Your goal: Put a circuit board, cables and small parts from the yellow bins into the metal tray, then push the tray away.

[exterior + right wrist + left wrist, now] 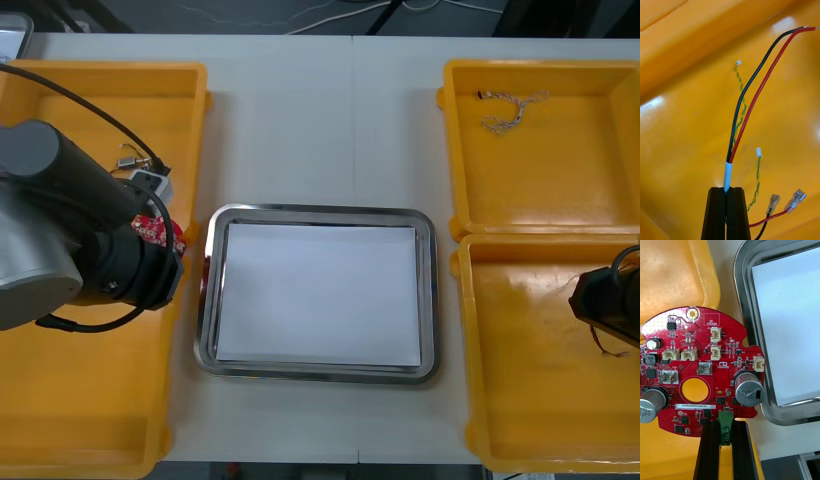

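Observation:
My left gripper [725, 426] is shut on the green connector at the edge of a round red circuit board [700, 367]. It holds the board above the edge of the left yellow bin [673, 281], close to the metal tray's rim [747, 311]. From the front the board [152, 230] peeks out beside the left arm, just left of the tray [318, 216], which is white inside. My right gripper [726, 189] is shut on a black and red cable [748, 97] at its white band, over the near right bin's floor [530, 370].
A thin green and yellow twisted cable [740, 90] lies on the bin floor under the held cable. The far right bin holds a twisted cable [510, 108]. Small metal parts [130, 160] sit in the far left bin. The right arm [605, 300] is at the right edge.

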You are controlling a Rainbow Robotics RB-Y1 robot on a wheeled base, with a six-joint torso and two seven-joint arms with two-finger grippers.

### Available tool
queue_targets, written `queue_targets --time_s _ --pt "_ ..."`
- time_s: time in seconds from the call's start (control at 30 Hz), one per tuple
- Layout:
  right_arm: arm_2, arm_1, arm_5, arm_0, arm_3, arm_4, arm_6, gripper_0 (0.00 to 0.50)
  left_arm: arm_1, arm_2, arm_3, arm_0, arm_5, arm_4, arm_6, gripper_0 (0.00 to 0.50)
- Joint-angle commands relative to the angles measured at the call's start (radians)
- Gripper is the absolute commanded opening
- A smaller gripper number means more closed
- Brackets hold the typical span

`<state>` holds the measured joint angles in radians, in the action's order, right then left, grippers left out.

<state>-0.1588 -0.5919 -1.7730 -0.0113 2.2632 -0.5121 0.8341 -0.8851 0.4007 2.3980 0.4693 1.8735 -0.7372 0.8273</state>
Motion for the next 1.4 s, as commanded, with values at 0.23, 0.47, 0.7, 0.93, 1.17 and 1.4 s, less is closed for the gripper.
queue_targets --time_s 0.23,0.47,0.7,0.93,1.17,1.4 --pt "-0.13 -0.037 -0.135 0.027 0.124 -0.022 0.323 0.0 0.107 0.095 -0.071 0.112 0.032 0.059 -0.005 0.0" --pt "-0.169 -0.054 -0.147 0.056 0.182 -0.097 0.453 0.0 0.172 0.119 -0.105 0.123 0.042 0.09 0.003 0.0" --pt "-0.2 -0.077 -0.147 0.073 0.182 -0.201 0.554 0.0 0.204 0.158 -0.114 0.124 0.041 0.105 0.016 0.0" --pt "-0.199 -0.112 -0.147 0.073 0.183 -0.304 0.662 0.0 0.227 0.221 -0.12 0.123 0.033 0.139 0.024 0.0" --pt "-0.179 -0.121 -0.147 0.073 0.193 -0.356 0.715 0.0 0.253 0.285 -0.126 0.12 0.022 0.19 0.024 0.0" --pt "-0.131 -0.137 -0.147 0.07 0.234 -0.358 0.715 0.0 0.258 0.331 -0.14 0.068 -0.06 0.257 0.039 0.0"
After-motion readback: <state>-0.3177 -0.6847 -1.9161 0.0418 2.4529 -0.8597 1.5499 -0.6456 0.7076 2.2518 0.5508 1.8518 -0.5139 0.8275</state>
